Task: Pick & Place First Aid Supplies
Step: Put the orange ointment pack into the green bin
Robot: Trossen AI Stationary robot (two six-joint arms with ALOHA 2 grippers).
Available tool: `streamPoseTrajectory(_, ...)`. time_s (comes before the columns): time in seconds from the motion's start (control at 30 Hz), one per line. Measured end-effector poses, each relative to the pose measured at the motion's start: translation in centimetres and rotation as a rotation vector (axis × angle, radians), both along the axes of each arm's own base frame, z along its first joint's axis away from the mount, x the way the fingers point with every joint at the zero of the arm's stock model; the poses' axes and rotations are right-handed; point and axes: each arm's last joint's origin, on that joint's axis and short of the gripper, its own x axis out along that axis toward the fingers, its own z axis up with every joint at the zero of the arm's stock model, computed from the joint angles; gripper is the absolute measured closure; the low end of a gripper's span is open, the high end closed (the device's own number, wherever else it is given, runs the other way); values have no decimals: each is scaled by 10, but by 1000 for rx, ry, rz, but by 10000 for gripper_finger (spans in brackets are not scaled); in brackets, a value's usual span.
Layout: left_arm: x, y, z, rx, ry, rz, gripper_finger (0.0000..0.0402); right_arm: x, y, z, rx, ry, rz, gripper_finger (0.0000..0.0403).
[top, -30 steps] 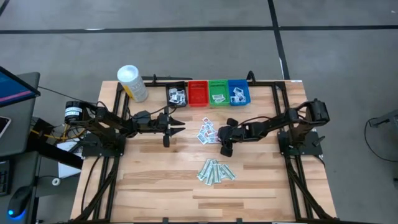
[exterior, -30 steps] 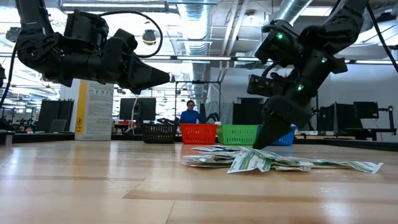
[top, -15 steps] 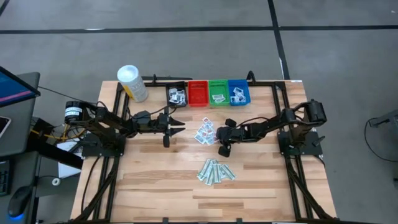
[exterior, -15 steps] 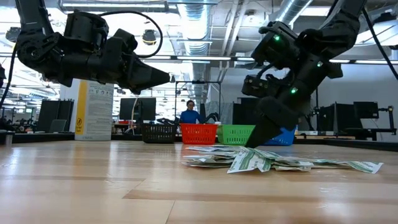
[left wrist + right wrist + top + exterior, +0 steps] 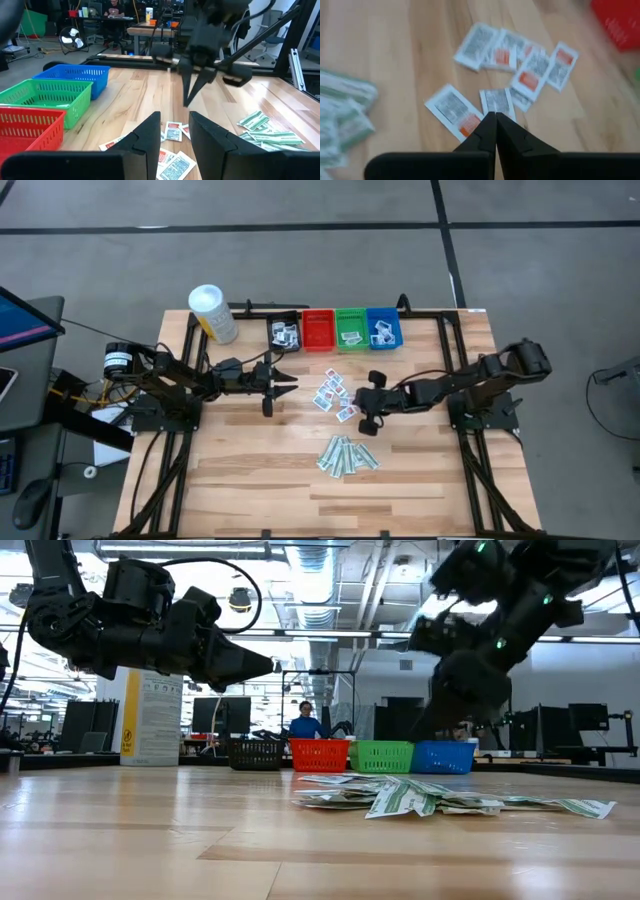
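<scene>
Low view: packets blend into one flat heap, individual ones hard to tell; right gripper blurred. Bin contents partly hidden by bin walls in the high view.

Table: near half mostly bare wood, open room along the left and near edges. White printed packets scattered mid-table, short of the far-edge bins. Pale-green strips bunched nearer the near edge, apart from the white ones.

Right gripper hangs above the table just right of the white packets, fingers pressed together, nothing between them. Left gripper hovers toward the left, jaws partly apart, empty.
</scene>
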Motion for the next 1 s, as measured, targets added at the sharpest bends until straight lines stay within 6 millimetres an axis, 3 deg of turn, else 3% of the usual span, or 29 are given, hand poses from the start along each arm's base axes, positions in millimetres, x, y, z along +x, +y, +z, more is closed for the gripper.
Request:
streamPoseTrajectory(0.37,0,0,0,-1,4,0,300,9,0,2,6,-87,-3,387)
streamPoseTrajectory(0.77,0,0,0,0,4,0,300,21,-23,-40,-5,1,-94,283)
streamPoseTrajectory(1.0,0,0,0,-1,4,0,300,24,-24,-45,45,-1,-63,227)
